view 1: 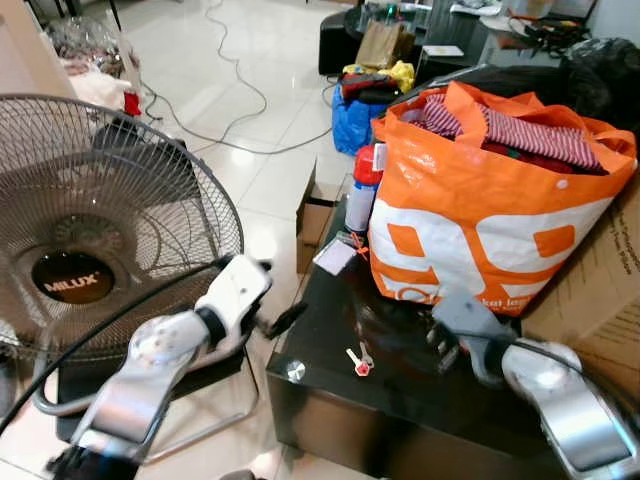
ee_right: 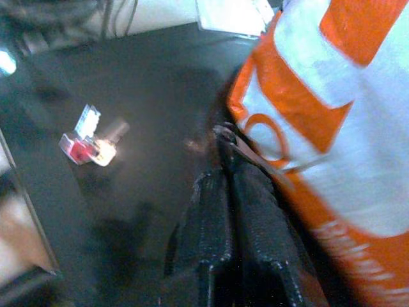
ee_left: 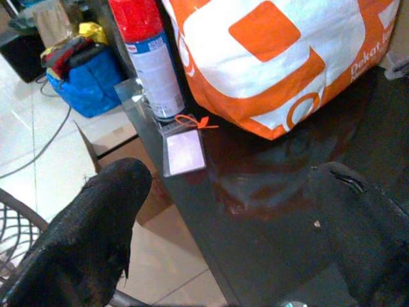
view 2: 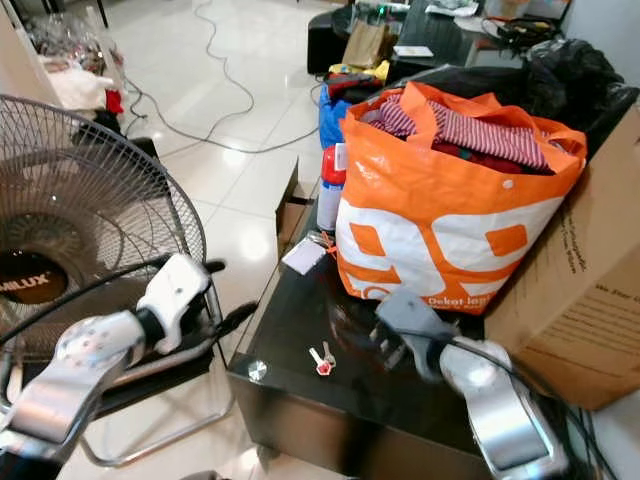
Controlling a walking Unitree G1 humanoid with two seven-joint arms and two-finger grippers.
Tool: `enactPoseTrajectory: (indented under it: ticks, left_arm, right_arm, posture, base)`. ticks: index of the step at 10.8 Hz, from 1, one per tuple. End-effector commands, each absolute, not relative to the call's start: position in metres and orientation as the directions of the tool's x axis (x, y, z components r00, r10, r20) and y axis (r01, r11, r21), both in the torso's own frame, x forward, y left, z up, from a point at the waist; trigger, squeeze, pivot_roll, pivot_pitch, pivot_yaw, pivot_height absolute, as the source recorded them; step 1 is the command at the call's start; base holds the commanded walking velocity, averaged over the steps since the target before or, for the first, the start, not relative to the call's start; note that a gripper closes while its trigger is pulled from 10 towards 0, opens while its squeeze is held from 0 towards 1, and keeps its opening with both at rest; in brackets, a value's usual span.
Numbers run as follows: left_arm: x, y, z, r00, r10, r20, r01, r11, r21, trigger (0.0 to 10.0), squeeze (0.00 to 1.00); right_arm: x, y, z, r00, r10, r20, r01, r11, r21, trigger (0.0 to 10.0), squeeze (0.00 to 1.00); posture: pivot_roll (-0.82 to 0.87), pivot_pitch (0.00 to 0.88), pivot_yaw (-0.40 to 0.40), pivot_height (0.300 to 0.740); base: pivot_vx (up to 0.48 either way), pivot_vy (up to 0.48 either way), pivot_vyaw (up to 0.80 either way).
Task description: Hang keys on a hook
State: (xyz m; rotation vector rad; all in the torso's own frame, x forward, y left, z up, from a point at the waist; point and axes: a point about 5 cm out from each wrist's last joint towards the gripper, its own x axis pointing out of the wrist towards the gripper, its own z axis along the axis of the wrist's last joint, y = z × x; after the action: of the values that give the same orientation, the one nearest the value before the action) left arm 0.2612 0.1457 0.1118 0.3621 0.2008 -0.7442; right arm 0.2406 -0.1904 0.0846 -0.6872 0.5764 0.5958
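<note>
A small bunch of silver keys with a red tag [view 1: 359, 362] lies flat on the glossy black low table [view 1: 330, 400], near its front edge and apart from everything else on it. No hook can be made out in any view.

The right gripper [ee_right: 238, 167] hangs well above the table, to the right of the keys and just beside the big orange-and-white woven shopping bag [view 1: 480, 210]. Its two black fingers are pressed together with nothing between them. The left gripper [ee_left: 223, 217] hovers off the table's left edge, over the pale tiled floor [view 1: 260, 90]; its fingers [ee_left: 96, 230] are spread wide apart and hold nothing.

The bag, stuffed with striped and red clothes, stands at the far right of the table. Just to its left, at the far edge, stands a white spray can with a red cap [view 1: 363, 190], and in front of the can lies a small white card on an orange string [view 1: 336, 256]. A brown cardboard box [view 1: 600, 290] leans in on the right of the bag.

To the left, on the floor, a round wire-grilled standing fan marked MILUX [view 1: 90, 230] faces the room. Farther off, a grey cable [view 1: 230, 60] snakes across the tiles, and a blue bag [view 1: 352, 118] sits beyond the table.
</note>
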Motion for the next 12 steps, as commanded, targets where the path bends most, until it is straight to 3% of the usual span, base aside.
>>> enactPoseTrajectory:
  ticks: [1,2,5,6,7,8,10,12]
  left_arm:
    - [0.264,0.144,0.11,0.719,-0.623,-0.308,0.693,0.671,0.263,10.0,0.0]
    - [0.266,0.143,0.111,0.722,-0.624,-0.299,0.691,0.671,0.269,10.0,0.0]
    - [0.265,0.141,0.11,0.724,-0.629,-0.284,0.69,0.67,0.274,10.0,0.0]
    - [0.266,0.142,0.114,0.748,-0.615,-0.249,0.663,0.697,0.272,10.0,0.0]
    - [0.271,0.144,0.12,0.806,-0.558,-0.197,0.592,0.769,0.242,10.0,0.0]
    - [0.275,0.144,0.124,0.858,-0.492,-0.146,0.514,0.828,0.226,10.0,0.0]
    - [0.28,0.14,0.124,0.865,-0.484,-0.129,0.501,0.846,0.184,10.0,0.0]
    - [0.286,0.14,0.128,0.85,-0.509,-0.133,0.526,0.822,0.219,10.0,0.0]
  right_arm:
    - [0.244,-0.18,0.09,0.698,0.385,-0.604,-0.643,0.709,-0.29,0.0,0.0]
    - [0.246,-0.179,0.096,0.706,0.379,-0.598,-0.648,0.686,-0.331,0.0,0.0]
    - [0.249,-0.158,0.11,0.714,0.524,-0.465,-0.67,0.703,-0.236,0.0,0.0]
    - [0.251,-0.157,0.118,0.777,0.513,-0.366,-0.602,0.774,-0.193,0.0,0.0]
    - [0.254,-0.162,0.124,0.876,0.405,-0.26,-0.431,0.901,-0.051,0.0,0.0]
    - [0.249,-0.167,0.12,0.943,0.236,-0.233,-0.186,0.958,0.22,0.0,0.0]
    - [0.238,-0.156,0.115,0.942,0.244,-0.229,-0.135,0.903,0.408,0.0,0.0]
    - [0.245,-0.16,0.124,0.949,0.231,-0.214,-0.103,0.87,0.481,0.0,0.0]
  posture:
    - [-0.06,0.0,-0.018,0.74]
    - [-0.06,0.0,-0.022,0.74]
    - [-0.04,0.0,-0.044,0.74]
    - [-0.03,0.0,-0.046,0.74]
    - [-0.03,0.0,-0.041,0.74]
    - [-0.03,0.0,-0.032,0.74]
    - [-0.05,0.0,-0.004,0.74]
    - [-0.04,0.0,0.003,0.74]
  base:
    - [0.0,0.0,0.0]
    - [0.0,0.0,0.0]
    - [0.0,0.0,0.0]
    - [0.0,0.0,0.0]
    - [0.0,0.0,0.0]
    - [0.0,0.0,0.0]
    - [0.0,0.0,0.0]
    - [0.0,0.0,0.0]
